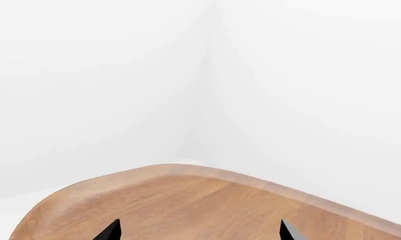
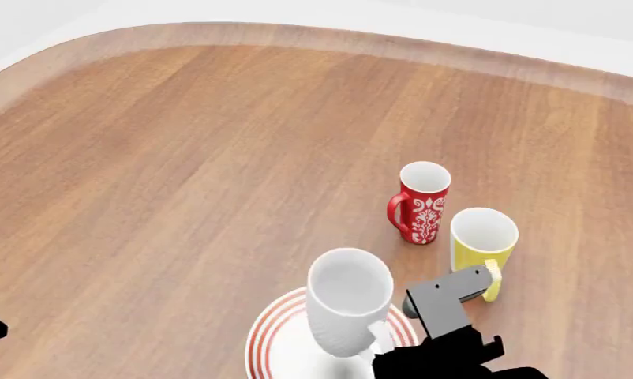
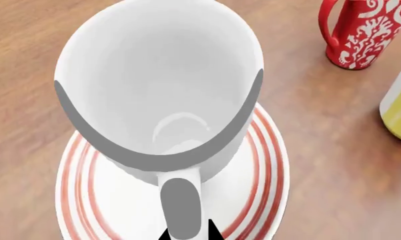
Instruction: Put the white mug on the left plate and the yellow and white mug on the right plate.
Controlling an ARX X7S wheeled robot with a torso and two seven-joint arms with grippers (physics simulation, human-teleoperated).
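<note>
Currently: white mug [image 2: 348, 304] over the red-ringed plate [image 2: 269, 338], handle in my right tool [image 3: 187, 235].
Grip state indeterminate; left tool [image 1: 199, 229] released, idle over bench [image 2: 190, 158].

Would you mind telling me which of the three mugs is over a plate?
The large plain white mug, over the red-ringed plate; the red patterned mug and yellow mug stand on bare wood.

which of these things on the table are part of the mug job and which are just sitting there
Part of the job:
- white mug, over a plate, handle at the right gripper
- yellow and white mug, on bare wood
- red-ringed plate under the white mug; only one plate is in view

Just lying about:
- red patterned mug
- wooden table
</note>
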